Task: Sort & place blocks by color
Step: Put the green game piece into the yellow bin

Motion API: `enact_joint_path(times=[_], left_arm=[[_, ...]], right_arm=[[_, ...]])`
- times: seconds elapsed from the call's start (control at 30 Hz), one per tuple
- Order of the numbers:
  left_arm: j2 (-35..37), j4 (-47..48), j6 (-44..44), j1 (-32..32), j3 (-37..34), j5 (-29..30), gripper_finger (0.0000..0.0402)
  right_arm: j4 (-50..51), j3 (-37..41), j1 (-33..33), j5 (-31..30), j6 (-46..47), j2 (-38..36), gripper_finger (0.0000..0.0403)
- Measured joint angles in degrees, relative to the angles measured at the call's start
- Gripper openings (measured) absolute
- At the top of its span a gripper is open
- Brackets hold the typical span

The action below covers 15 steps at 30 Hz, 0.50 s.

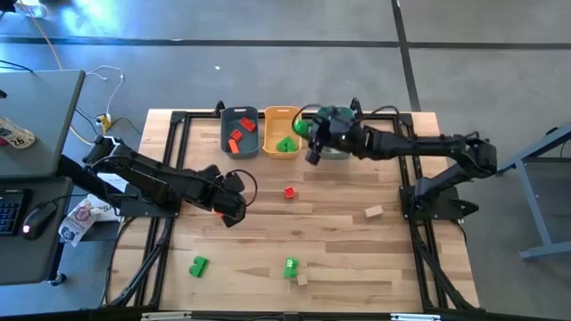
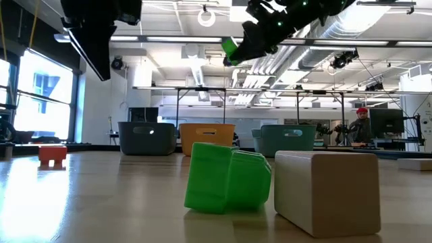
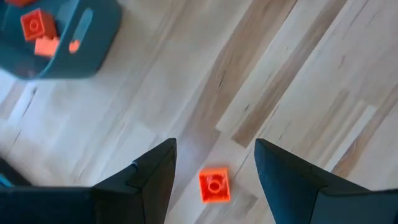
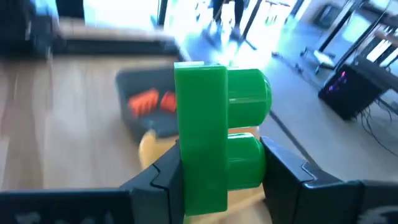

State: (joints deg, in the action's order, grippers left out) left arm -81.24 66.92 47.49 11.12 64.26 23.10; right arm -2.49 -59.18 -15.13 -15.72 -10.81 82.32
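Note:
My right gripper (image 1: 310, 141) is shut on a bright green block (image 4: 217, 137) and hangs high above the far bins, between the orange-yellow bin (image 1: 283, 114) and the teal bin (image 1: 337, 153). The low view shows that block (image 2: 231, 48) well above the table. My left gripper (image 1: 234, 210) is open above the table's left middle. A red-orange block (image 3: 214, 185) lies flat on the wood below, showing between its fingers. The blue-grey bin (image 1: 239, 147) holds red-orange blocks (image 1: 237, 138). The orange-yellow bin holds a green block (image 1: 285, 144). My right gripper pinches the green block's lower part (image 4: 200, 186) between its two fingers, one on the flat back face and one on the studded side. The fingers come from the table's right, slanting slightly down. The block stands upright in the hold, studs sideways, lifted clear.
Loose on the table lie a red-orange block (image 1: 290, 192) at the middle, a tan block (image 1: 373, 211) to the right, and two green blocks (image 1: 198, 265) (image 1: 291, 267) with a small tan one (image 1: 302, 280) near the front edge. A person (image 2: 362, 125) sits far behind the table.

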Motion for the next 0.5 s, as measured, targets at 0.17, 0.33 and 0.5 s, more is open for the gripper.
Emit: enact_joint_path(times=[0.17,0.33,0.5], left_arm=[[-0.01,0.18,1.86,1.12,-0.01,-1.91,0.0202],[-0.01,0.29,2.5,2.01,-0.01,-3.11,0.0202],[-0.01,0.72,4.12,2.23,-0.01,-4.13,0.0202]], right_arm=[[-9.25,0.0,-4.24,4.55,0.22,2.18,0.0135],[-15.91,0.0,-6.86,6.9,0.24,6.38,0.0135],[-18.37,0.0,-8.14,8.08,0.26,10.75,0.0135]])
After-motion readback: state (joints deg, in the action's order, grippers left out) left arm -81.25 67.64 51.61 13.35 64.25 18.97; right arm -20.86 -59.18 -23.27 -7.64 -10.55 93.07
